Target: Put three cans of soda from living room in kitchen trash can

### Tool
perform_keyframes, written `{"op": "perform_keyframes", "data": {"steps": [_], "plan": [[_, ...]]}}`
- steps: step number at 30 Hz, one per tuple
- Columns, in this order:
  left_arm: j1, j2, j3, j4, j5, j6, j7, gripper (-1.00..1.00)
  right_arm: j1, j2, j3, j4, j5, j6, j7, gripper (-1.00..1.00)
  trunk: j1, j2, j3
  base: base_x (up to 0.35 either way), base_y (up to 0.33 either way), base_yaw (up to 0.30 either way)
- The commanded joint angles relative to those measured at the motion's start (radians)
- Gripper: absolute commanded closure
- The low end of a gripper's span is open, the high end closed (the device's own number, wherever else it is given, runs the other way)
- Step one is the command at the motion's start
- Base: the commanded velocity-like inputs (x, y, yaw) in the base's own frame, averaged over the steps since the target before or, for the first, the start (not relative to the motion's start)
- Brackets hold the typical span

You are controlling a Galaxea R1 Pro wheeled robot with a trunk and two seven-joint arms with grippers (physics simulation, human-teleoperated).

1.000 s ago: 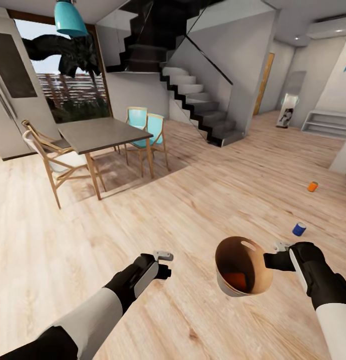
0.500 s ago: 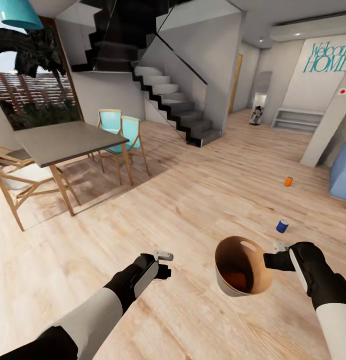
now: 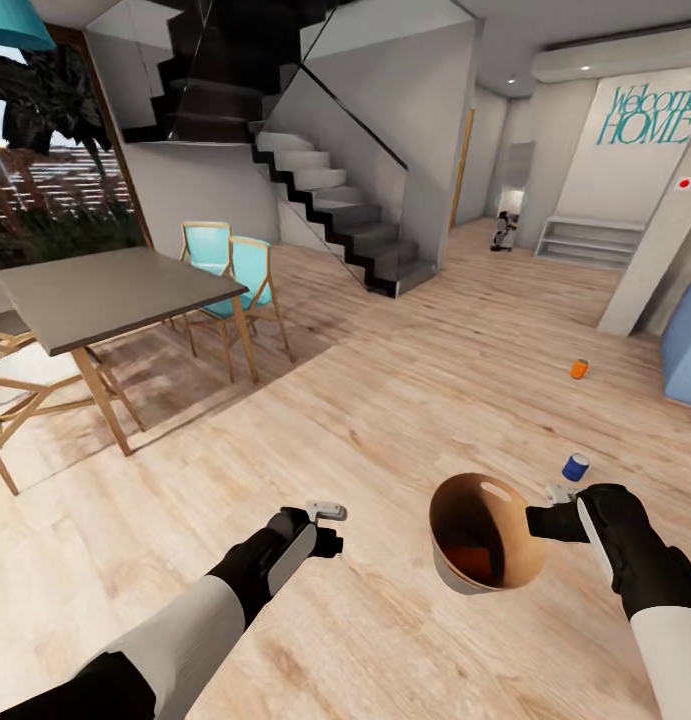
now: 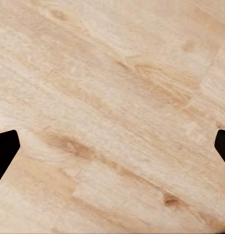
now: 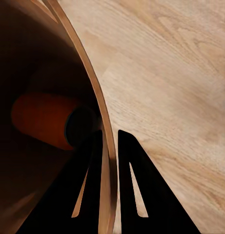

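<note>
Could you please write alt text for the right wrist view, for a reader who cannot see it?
The right gripper pinches the thin wall of a brown bin, one jaw inside and one outside. An orange soda can lies on its side in the dark interior, and pale wood floor shows beyond the rim.

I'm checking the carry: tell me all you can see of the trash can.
The trash can is a small round copper-brown bin, glossy, thin-walled, with an oval cutout near its rim. It hangs above the wooden floor, tilted so its mouth faces the head camera. The right gripper pinches its wall, one finger inside, one outside. An orange can lies inside.
</note>
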Motion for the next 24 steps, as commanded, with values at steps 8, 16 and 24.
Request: {"op": "perform_keyframes", "data": {"steps": [8, 16, 24], "plan": [[0.0, -0.001, 0.0, 0.0, 0.0, -0.002, -0.001, -1.0, 0.0, 0.0, -0.001, 0.0, -0.029, 0.003, 0.005, 1.0, 0.0, 0.0, 0.0, 0.347, 0.139, 0.0], [0.0, -0.001, 0.0, 0.0, 0.0, -0.002, -0.004, -1.0, 0.0, 0.0, -0.002, 0.0, -0.029, 0.003, 0.005, 1.0, 0.0, 0.0, 0.0, 0.347, 0.139, -0.028], [0.0, -0.001, 0.0, 0.0, 0.0, -0.002, -0.004, -1.0, 0.0, 0.0, -0.002, 0.0, -0.029, 0.003, 0.005, 1.0, 0.0, 0.0, 0.0, 0.347, 0.139, -0.173]]}}
